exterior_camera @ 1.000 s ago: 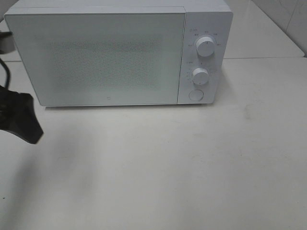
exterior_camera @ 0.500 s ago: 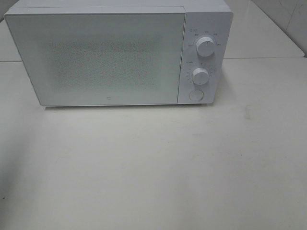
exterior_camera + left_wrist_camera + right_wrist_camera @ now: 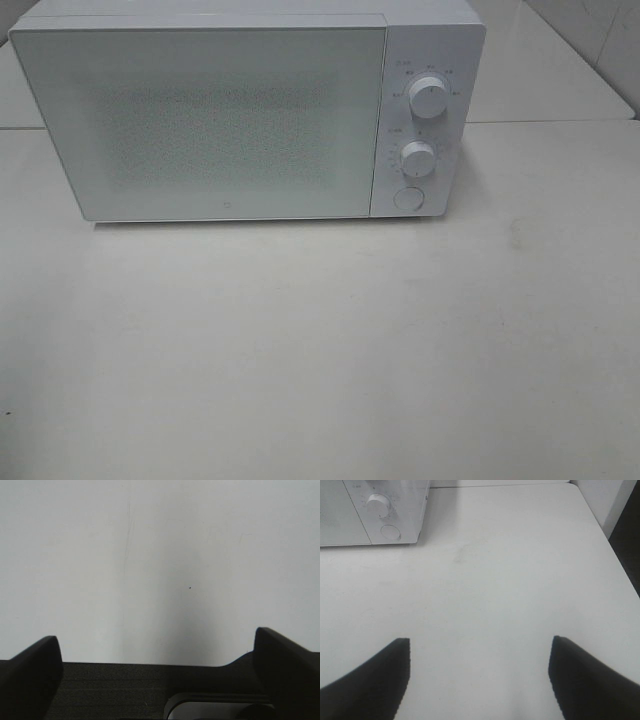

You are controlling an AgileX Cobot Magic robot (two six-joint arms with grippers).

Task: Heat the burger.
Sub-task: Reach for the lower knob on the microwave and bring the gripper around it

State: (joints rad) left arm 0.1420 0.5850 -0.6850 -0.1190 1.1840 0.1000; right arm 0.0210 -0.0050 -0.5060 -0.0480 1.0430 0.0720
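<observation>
Microwave (image 3: 245, 110) and white worktop (image 3: 320, 350) are all that the high camera sees. The microwave stands at the back of the worktop. Its door (image 3: 210, 120) is shut, and the door is milky, so you cannot see inside. On the right side of its front are a top knob (image 3: 428, 98), a lower knob (image 3: 418, 158) and a round button (image 3: 407, 198) under them.

The burger does not show in any view, so I cannot tell where it is.

One second ago a black arm part poked in at the left edge of the high view, near the microwave's front corner. It was gone half a second ago, and it is gone now. The microwave has not moved, and its knobs point the same way.

The left tool (image 3: 154, 642) has its two black fingers far apart. Nothing is between them, only plain white worktop. A dark strip runs along below the fingers; I cannot tell what it is.

The right tool (image 3: 480, 644) has its fingers apart too, and it holds nothing. It hangs over bare worktop, well away from the microwave. Its camera sees the microwave's front corner with the lower knob (image 3: 378, 503) and the round button (image 3: 390, 531).
</observation>
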